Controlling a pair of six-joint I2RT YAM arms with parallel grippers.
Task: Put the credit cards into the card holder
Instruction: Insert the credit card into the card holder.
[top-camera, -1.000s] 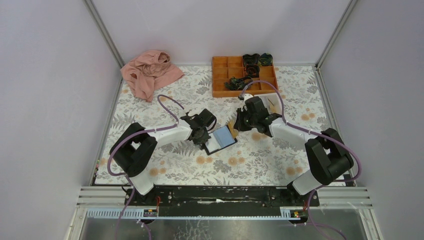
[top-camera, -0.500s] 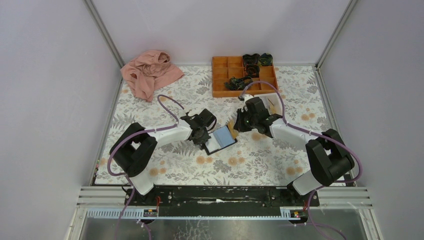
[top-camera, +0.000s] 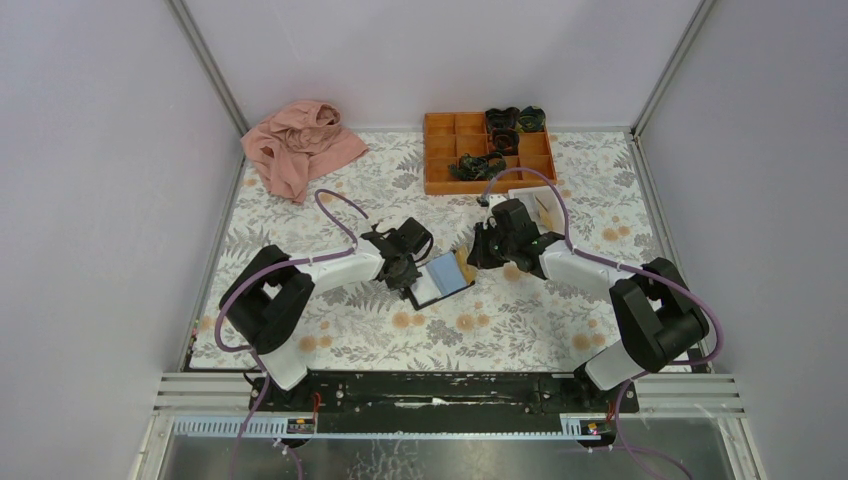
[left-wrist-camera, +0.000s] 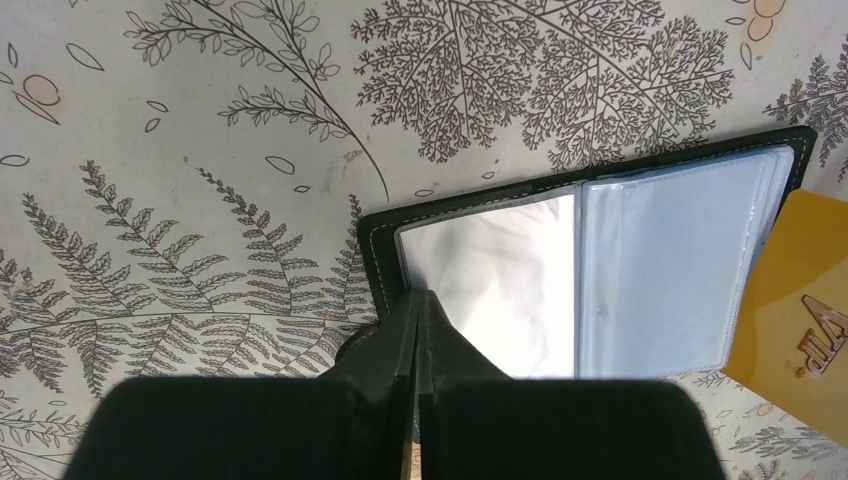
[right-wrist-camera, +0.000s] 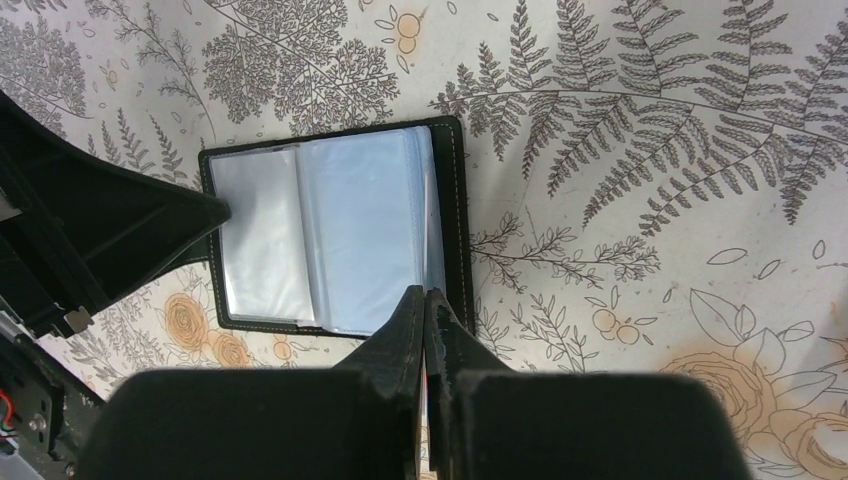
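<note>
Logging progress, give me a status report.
Left gripper shut, tips on open black card holder. Right gripper shut on orange-yellow flat card at holder's right edge. Nothing blocking.

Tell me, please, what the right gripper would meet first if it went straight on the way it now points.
The open card holder. The right gripper, shut on a yellow credit card, points at its clear pocket pages, probably the right-hand one. Depth is unclear, so it may be almost touching.
</note>
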